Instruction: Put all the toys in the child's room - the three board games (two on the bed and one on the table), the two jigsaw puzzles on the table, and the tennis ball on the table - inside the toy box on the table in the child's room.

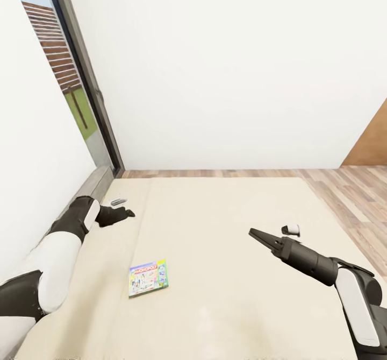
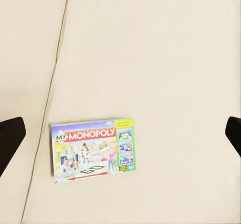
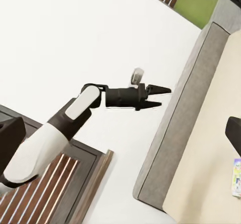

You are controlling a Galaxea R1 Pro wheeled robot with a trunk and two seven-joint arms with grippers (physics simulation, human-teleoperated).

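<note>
One board game (image 1: 148,277), a flat box with a "MONOPOLY" cover, lies on the cream bed (image 1: 226,295) at its near left. My left gripper (image 1: 128,213) hovers above the bed's far left corner, well beyond the box. It is open and holds nothing. The left wrist view looks down on the board game (image 2: 93,149), with the left gripper (image 2: 120,136) spread wide and its fingertips (image 2: 10,141) at the picture's edges. My right gripper (image 1: 253,234) hangs open and empty over the bed's right half. In the right wrist view the left gripper (image 3: 161,96) has its jaws apart.
A tall window (image 1: 59,75) fills the far part of the left wall, and a white wall stands behind the bed. A grey bed frame (image 1: 95,183) runs along the left side. Wood-plank floor (image 1: 355,198) lies to the right, with a brown wardrobe door (image 1: 372,143) at the far right.
</note>
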